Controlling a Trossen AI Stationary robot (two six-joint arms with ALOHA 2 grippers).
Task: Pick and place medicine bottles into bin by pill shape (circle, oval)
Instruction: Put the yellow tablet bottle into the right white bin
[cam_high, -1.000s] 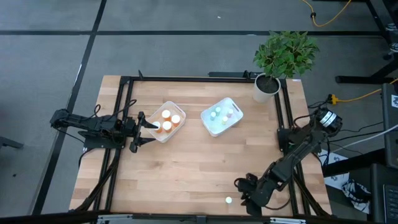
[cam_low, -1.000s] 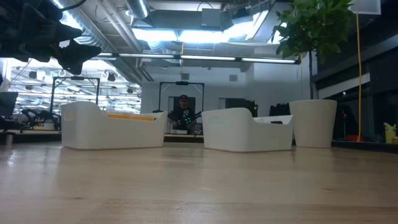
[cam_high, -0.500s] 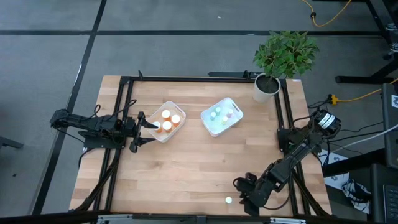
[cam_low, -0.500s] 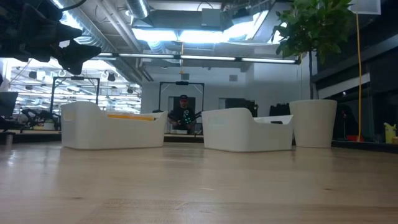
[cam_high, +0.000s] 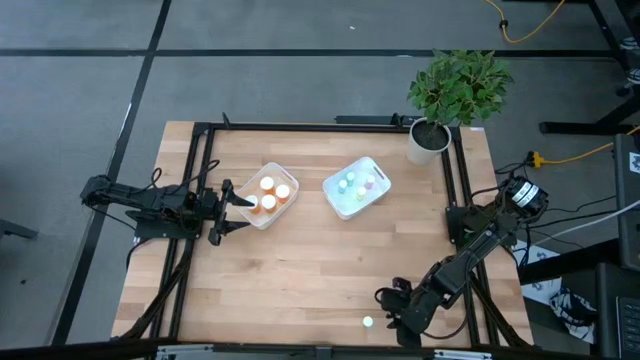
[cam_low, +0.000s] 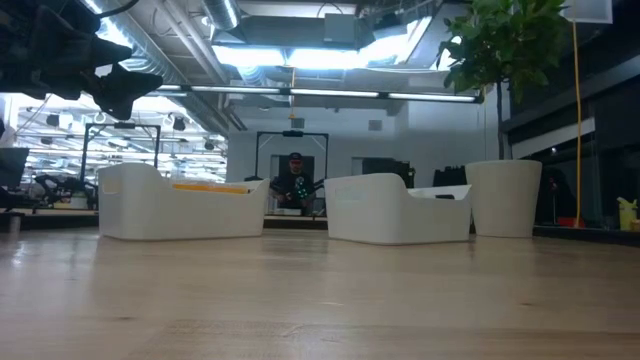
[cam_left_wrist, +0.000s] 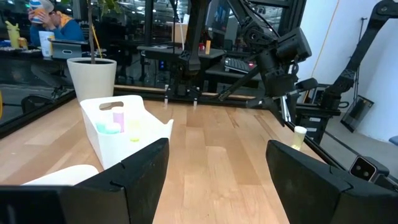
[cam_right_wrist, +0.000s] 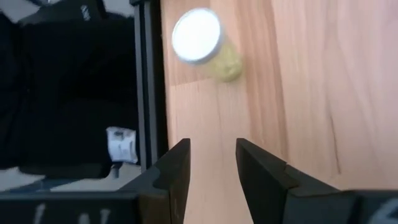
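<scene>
Nothing on the tabletop (cam_high: 300, 270) has moved since the earlier frames except the right gripper (cam_high: 392, 300), which has crept very slightly along the near edge, its fingers (cam_right_wrist: 264, 168) narrowly apart and empty, just beside a lone pale-green bottle (cam_high: 368, 322) with a white cap that stands close to that edge. Over at the left side, the left gripper (cam_high: 228, 208) waits next to the left bin (cam_high: 250, 218), which holds orange bottles (cam_high: 268, 185), with its fingers (cam_left_wrist: 140, 165) spread and holding nothing, while the right bin (cam_high: 335, 205) near the plant pot (cam_high: 427, 142) holds pale bottles (cam_high: 352, 181).
</scene>
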